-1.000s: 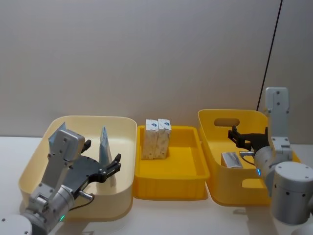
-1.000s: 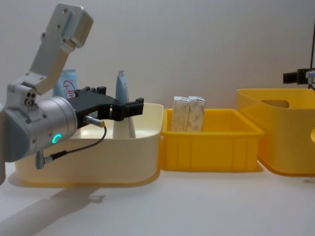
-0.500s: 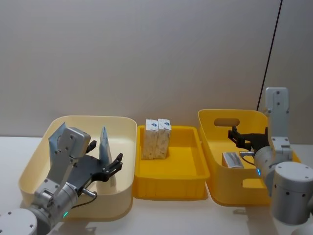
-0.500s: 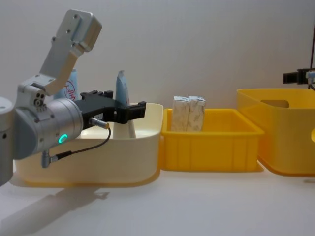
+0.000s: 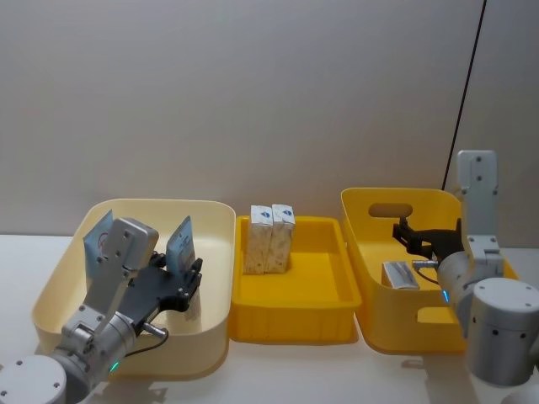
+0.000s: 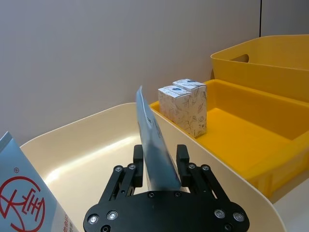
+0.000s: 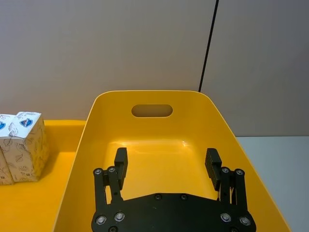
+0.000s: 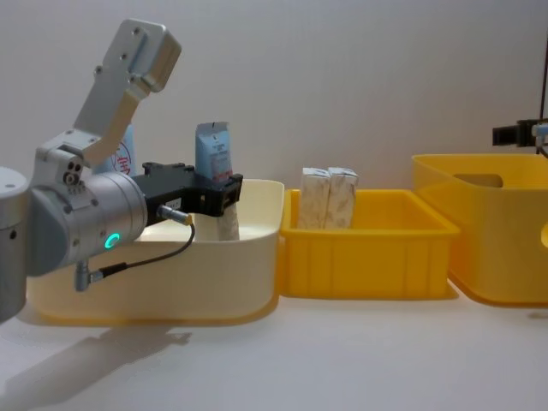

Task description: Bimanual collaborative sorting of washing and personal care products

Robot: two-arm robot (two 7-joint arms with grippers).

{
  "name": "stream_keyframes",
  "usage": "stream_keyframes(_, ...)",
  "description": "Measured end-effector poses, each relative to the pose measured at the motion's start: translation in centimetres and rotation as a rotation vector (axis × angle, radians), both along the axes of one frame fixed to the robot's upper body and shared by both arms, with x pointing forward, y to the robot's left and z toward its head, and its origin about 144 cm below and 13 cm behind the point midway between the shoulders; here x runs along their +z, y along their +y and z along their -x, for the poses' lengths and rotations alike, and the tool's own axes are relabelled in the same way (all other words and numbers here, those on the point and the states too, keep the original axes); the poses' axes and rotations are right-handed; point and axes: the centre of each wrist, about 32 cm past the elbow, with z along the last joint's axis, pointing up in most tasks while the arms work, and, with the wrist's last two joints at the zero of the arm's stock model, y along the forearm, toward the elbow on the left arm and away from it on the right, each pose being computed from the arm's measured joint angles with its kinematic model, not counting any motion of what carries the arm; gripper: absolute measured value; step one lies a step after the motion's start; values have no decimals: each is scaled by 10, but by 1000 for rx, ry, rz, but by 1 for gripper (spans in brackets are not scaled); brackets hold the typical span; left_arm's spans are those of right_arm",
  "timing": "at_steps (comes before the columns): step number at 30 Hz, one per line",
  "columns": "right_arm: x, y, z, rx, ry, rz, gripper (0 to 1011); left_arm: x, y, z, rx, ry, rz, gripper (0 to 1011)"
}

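1. Head view, left side: the left gripper (image 5: 187, 278) sits inside the cream bin (image 5: 160, 203). Half a second ago its jaws stood spread on either side of the tube (image 5: 180, 242). Now they are closing around its lower part, not yet pinching it.
2. The tube has also turned between the jaws. It showed its thin edge before and now shows its printed face, upright in the bin.
3. Judging from this, the grasp is not yet made and closing the jaws fully onto the tube is the next step. The pinch will be low on a tall, soft tube, so the tube may sway.
4. A second tube (image 5: 98, 240) leans at the bin's far left, untouched. That makes two tubes.
5. In the middle tray (image 5: 320, 307), two cartons (image 5: 271, 237) stand upright, touching each other, as before.
6. In the right bin (image 5: 404, 328) lies one pale item (image 5: 398, 275); what it is cannot be told.
7. The right gripper (image 7: 166, 157) hovers over that bin with jaws spread, holding nothing and unchanged.
8. There are three containers in all: one cream bin, one yellow tray and one yellow bin.
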Motion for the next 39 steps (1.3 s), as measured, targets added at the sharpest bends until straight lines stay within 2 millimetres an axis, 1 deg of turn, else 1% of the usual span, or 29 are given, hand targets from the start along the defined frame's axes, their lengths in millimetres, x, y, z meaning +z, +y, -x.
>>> stream_keyframes(2, 0, 0, 0, 0, 0, 0, 1001, 0, 0, 0, -1, 1, 0, 371)
stream_keyframes(4, 0, 0, 0, 0, 0, 0, 1001, 0, 0, 0, -1, 1, -1, 315)
stream_keyframes(9, 0, 0, 0, 0, 0, 0, 1001, 0, 0, -1, -2, 2, -1, 257)
stream_keyframes(13, 0, 0, 0, 0, 0, 0, 1001, 0, -1, -1, -2, 2, -1, 241)
stream_keyframes(31, 0, 0, 0, 0, 0, 0, 1001, 0, 0, -1, -3, 2, -5, 241)
stream_keyframes(36, 0, 0, 0, 0, 0, 0, 1001, 4, -1, -2, -10, -10, -14, 241)
stream_keyframes(39, 0, 0, 0, 0, 0, 0, 1001, 10, -2, -3, -19, -29, -16, 241)
